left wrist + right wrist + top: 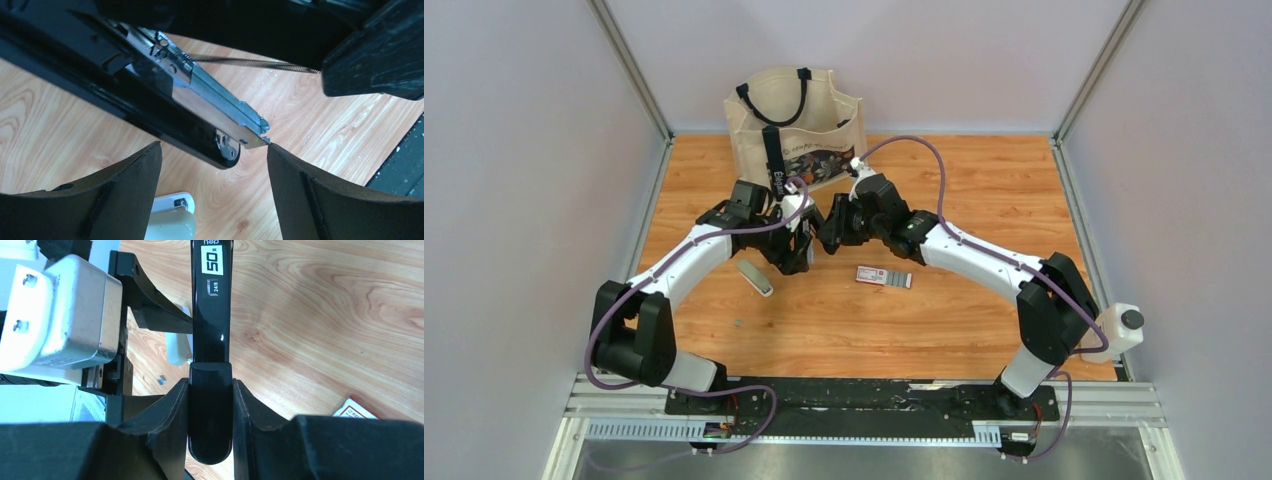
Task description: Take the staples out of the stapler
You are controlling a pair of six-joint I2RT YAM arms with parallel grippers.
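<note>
My right gripper is shut on the rear end of a glossy black stapler marked "50" and holds it above the table. In the left wrist view this black stapler is opened, with its shiny metal magazine and a stretched spring exposed. My left gripper is open, and the magazine's tip almost touches its right finger. A small grey-and-white stapler lies on the table below; it also shows in the left wrist view. A tiny grey staple strip lies on the wood.
A flat red-and-white box lies right of centre. A beige tote bag stands at the back, just behind both grippers. Grey walls close in the left, right and back sides.
</note>
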